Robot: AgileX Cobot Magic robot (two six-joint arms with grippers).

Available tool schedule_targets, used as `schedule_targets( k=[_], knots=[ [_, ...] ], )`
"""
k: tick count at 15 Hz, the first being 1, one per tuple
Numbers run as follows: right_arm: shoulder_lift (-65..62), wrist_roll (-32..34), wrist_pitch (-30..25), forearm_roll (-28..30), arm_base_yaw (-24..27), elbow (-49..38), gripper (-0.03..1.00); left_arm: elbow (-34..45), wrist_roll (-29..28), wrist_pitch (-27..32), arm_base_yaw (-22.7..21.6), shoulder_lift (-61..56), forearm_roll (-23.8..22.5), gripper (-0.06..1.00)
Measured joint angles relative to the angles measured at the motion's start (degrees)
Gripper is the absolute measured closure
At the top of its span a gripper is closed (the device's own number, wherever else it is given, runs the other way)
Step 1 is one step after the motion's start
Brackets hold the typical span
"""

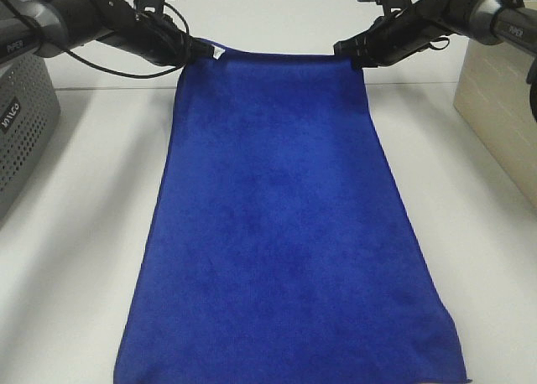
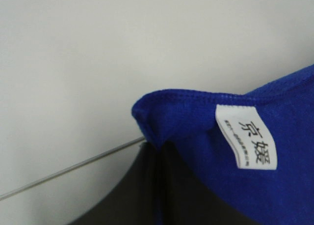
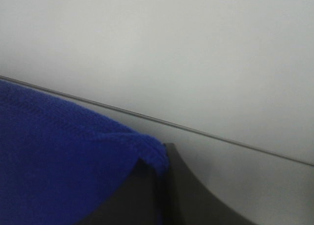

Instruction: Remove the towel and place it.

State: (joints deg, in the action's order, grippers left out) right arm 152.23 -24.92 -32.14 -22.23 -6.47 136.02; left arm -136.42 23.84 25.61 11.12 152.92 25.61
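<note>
Left pincer point(image 1: 200, 50): closed tight on 1 far corner of the towel point(image 1: 285, 225), the corner with the small white tag point(image 2: 246, 136)
Right pincer point(image 1: 351, 53): closed tight on the other far corner, with the cloth bunched between its jaws
Towel place: its far edge is stretched between the 2 pincers; the rest slopes down toward the camera and looks spread over the white table point(image 1: 75, 233), though I cannot tell how much of it really touches
Towel feel: it looks soft, floppy and light; it bends and sags, so it will not keep its shape by itself
Slip: the fluffy cloth should give a good hold, I think, but a corner could slide out if pulled hard
Where to hold: the 2 far corners, on the stitched edge, are the best spots, and both are already held
Arms: both black arms reach in from the sides at the far end of the table, pincers pointing toward each other
Nearby: a grey box with holes point(image 1: 21, 124) stands at the left, a tan box point(image 1: 503, 107) at the right
</note>
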Motion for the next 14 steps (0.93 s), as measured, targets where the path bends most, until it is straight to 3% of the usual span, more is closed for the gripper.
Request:
schedule_targets(
  k=[10,12,14],
  knots=[
    [1.55,-0.06,1.32,-0.63,0.00,0.00,0.94,0.00,0.06,-2.06,0.06,2.41,-1.38,0.93],
    [1.72,-0.11,2.06,-1.09,0.00,0.00,0.88,0.00,0.06,-3.38,0.06,2.75,-1.38,0.88],
    [2.41,-0.17,1.66,-2.92,0.00,0.00,0.72,0.00,0.06,-4.41,0.06,3.04,-1.43,0.73]
  ],
)
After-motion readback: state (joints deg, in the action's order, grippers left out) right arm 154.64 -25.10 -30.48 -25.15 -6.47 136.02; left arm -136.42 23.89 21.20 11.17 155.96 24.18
